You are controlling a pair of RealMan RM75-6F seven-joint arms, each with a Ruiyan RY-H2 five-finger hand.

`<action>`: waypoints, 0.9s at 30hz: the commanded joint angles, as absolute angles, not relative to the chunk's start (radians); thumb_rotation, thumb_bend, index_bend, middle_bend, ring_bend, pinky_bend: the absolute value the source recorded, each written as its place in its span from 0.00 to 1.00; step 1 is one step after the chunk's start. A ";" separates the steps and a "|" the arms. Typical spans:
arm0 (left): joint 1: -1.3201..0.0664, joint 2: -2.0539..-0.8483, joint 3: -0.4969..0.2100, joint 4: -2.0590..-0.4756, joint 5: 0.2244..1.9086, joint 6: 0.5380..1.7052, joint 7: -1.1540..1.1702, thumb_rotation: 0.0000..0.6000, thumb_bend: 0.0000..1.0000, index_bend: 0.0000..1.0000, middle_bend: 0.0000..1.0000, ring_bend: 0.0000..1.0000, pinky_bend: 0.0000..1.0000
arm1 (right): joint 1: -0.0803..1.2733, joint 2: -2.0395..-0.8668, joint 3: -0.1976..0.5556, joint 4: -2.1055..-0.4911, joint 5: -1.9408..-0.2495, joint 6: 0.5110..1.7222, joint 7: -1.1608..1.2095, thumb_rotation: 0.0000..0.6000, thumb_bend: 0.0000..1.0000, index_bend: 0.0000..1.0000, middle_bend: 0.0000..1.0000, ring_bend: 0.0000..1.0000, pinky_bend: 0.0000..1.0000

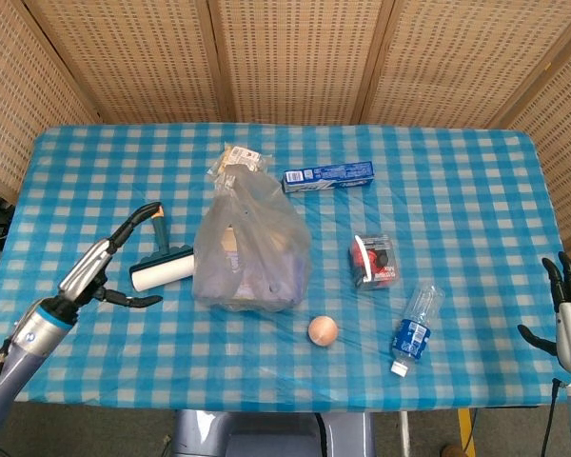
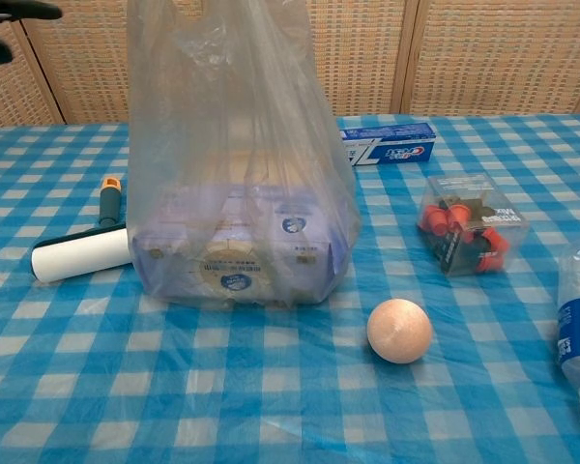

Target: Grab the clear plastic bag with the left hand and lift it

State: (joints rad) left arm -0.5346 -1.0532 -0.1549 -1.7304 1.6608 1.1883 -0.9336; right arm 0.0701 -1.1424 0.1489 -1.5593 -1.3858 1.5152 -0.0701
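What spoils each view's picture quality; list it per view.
Head view: even light, sharp, soft shadows beside the clear plastic bag. Chest view: left hand is a dark, blurred shape at the top edge; the bag's film hazes the box inside.

Even, bright overhead lighting in both views; shadows are soft and short. Pale sheen marks the clear plastic bag (image 2: pixel 234 155). The head view is sharp throughout. In the chest view, the left robot hand (image 2: pixel 8 21) appears dark and blurred at the corner.
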 commanded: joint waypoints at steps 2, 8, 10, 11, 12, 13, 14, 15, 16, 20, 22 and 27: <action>-0.688 -1.057 -0.232 -1.778 1.586 1.028 -1.124 1.00 0.00 0.01 0.00 0.00 0.00 | 0.076 -1.147 0.161 -1.543 -1.353 1.495 -0.069 1.00 0.00 0.00 0.00 0.00 0.00; -0.759 -1.077 -0.256 -1.780 1.567 0.980 -1.250 1.00 0.00 0.03 0.01 0.03 0.06 | 0.078 -1.149 0.170 -1.526 -1.329 1.481 -0.065 1.00 0.00 0.00 0.00 0.00 0.00; -0.776 -1.081 -0.264 -1.780 1.555 0.968 -1.273 1.00 0.00 0.04 0.03 0.07 0.10 | 0.079 -1.150 0.170 -1.524 -1.326 1.478 -0.065 1.00 0.00 0.00 0.00 0.00 0.00; -0.785 -1.084 -0.269 -1.778 1.547 0.960 -1.280 1.00 0.00 0.05 0.05 0.10 0.13 | 0.080 -1.151 0.170 -1.523 -1.325 1.477 -0.065 1.00 0.00 0.00 0.00 0.00 0.00; -0.799 -1.089 -0.277 -1.775 1.532 0.947 -1.289 1.00 0.00 0.08 0.07 0.13 0.15 | 0.080 -1.151 0.169 -1.522 -1.325 1.475 -0.065 1.00 0.00 0.00 0.00 0.00 0.00; -0.809 -1.092 -0.283 -1.775 1.519 0.934 -1.298 1.00 0.00 0.09 0.08 0.14 0.17 | 0.080 -1.152 0.169 -1.522 -1.325 1.475 -0.066 1.00 0.00 0.00 0.00 0.00 0.00; -0.825 -1.094 -0.290 -1.778 1.503 0.913 -1.315 1.00 0.00 0.11 0.08 0.16 0.18 | 0.082 -1.153 0.168 -1.521 -1.328 1.474 -0.069 1.00 0.00 0.00 0.00 0.00 0.00; -0.831 -1.093 -0.292 -1.779 1.498 0.903 -1.322 1.00 0.00 0.11 0.09 0.17 0.19 | 0.082 -1.154 0.167 -1.521 -1.328 1.473 -0.071 1.00 0.00 0.00 0.00 0.00 0.00; -0.842 -1.092 -0.296 -1.781 1.492 0.887 -1.336 1.00 0.00 0.11 0.09 0.17 0.19 | 0.083 -1.155 0.166 -1.521 -1.330 1.473 -0.075 1.00 0.00 0.00 0.00 0.00 0.00; -0.885 -1.087 -0.308 -1.792 1.466 0.820 -1.369 1.00 0.00 0.11 0.09 0.18 0.19 | 0.086 -1.160 0.162 -1.523 -1.333 1.469 -0.087 1.00 0.00 0.00 0.00 0.00 0.00; -0.906 -1.093 -0.322 -1.805 1.446 0.794 -1.398 1.00 0.00 0.12 0.10 0.19 0.19 | 0.087 -1.162 0.161 -1.523 -1.333 1.468 -0.090 1.00 0.00 0.00 0.00 0.00 0.00; -0.949 -1.119 -0.359 -1.803 1.407 0.743 -1.502 1.00 0.00 0.14 0.14 0.21 0.21 | 0.089 -1.163 0.162 -1.522 -1.326 1.460 -0.090 1.00 0.00 0.00 0.00 0.00 0.00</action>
State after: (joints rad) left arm -0.9262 -1.1051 -0.3393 -1.8026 1.4262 0.7693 -1.4602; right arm 0.0889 -1.1627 0.1621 -1.5220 -1.3260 1.4605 -0.0901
